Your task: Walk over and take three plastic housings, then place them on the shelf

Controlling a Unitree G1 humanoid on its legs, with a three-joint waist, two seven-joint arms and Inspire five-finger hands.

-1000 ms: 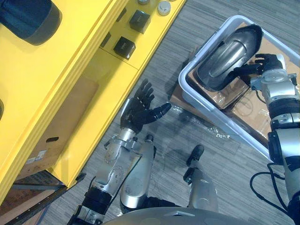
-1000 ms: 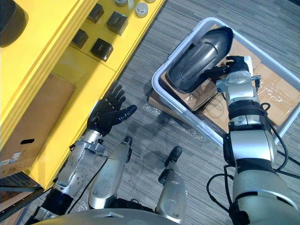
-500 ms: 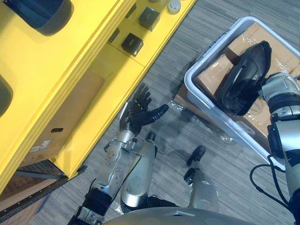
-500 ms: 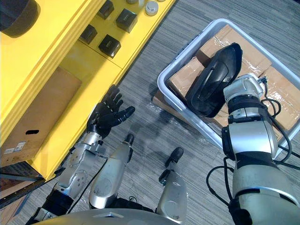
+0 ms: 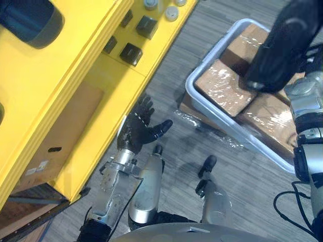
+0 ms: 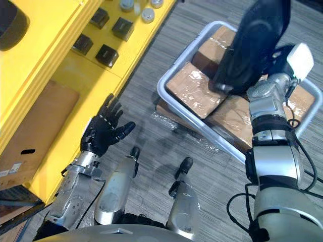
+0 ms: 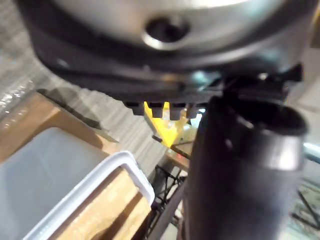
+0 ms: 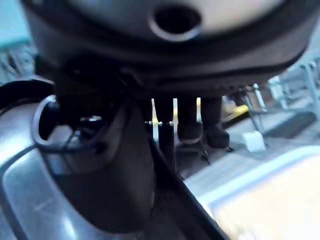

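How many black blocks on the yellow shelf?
4: front blocks by the yellow shelf's edge, rear blocks behind them. More may be hidden.

We see a grey, fine-striped carpet with a pale grey plastic tote standing on it at the upper right. Inside the tote lie brown parcels wrapped in clear film, packed side by side. A crumpled clear plastic sheet and flat cardboard stick out from under its near edge. At the upper left sit small black cubes and round silver caps; lower down, a cardboard box with a handle slot
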